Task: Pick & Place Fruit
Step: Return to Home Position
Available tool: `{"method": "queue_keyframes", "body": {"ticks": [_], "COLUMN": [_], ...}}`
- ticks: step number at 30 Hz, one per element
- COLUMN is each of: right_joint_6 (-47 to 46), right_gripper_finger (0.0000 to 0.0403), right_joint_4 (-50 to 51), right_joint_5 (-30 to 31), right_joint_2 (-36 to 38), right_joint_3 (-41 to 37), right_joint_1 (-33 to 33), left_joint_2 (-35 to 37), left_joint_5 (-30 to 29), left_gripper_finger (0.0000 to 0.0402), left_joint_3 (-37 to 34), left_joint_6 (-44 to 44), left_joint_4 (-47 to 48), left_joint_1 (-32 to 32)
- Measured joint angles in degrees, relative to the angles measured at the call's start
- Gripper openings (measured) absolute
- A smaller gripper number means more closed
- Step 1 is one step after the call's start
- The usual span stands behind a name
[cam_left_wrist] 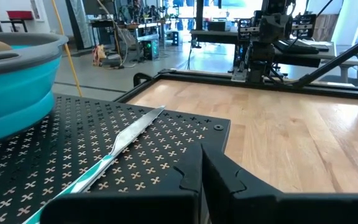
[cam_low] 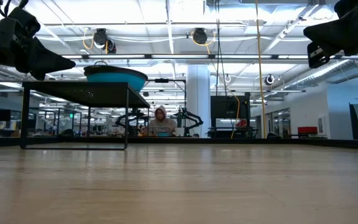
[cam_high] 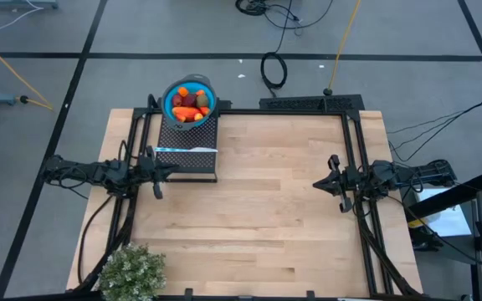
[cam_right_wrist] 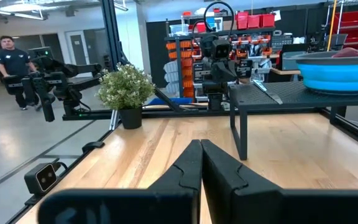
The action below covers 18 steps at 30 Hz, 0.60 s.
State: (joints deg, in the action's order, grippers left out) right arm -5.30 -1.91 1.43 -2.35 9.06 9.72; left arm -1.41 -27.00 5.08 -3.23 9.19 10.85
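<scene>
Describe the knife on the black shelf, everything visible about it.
The knife is slim, with a silvery pointed blade and a light blue handle, plastic by its look. It lies flat on top of the perforated black shelf, its tip pointing toward the table's right side, apart from the blue strainer bowl. Only the shelf touches it; the left gripper, shut, is near its handle end but clear of it.

The fruit (cam_high: 190,107), orange, red and olive pieces, lies heaped in the blue bowl (cam_high: 166,102) on the shelf (cam_high: 192,135).
</scene>
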Motion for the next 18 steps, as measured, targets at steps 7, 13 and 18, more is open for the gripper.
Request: {"method": "queue_keyframes", "body": {"ticks": [7,13,18], "right_joint_6": [0.0,0.0,0.0], "right_gripper_finger": [0.0000,0.0000,0.0000], "right_joint_4": [0.0,0.0,0.0], "right_joint_5": [0.0,0.0,0.0], "right_joint_2": [0.0,0.0,0.0], "right_joint_3": [0.0,0.0,0.0], "right_joint_1": [0.0,0.0,0.0], "left_joint_2": [0.0,0.0,0.0], "left_joint_5": [0.0,0.0,0.0], "left_gripper_finger": [0.0020,0.0004,0.0008], "left_joint_3": [0.0,0.0,0.0], "left_joint_6": [0.0,0.0,0.0], "left_joint_4": [0.0,0.0,0.0], "left_joint_1": [0.0,0.0,0.0]}}
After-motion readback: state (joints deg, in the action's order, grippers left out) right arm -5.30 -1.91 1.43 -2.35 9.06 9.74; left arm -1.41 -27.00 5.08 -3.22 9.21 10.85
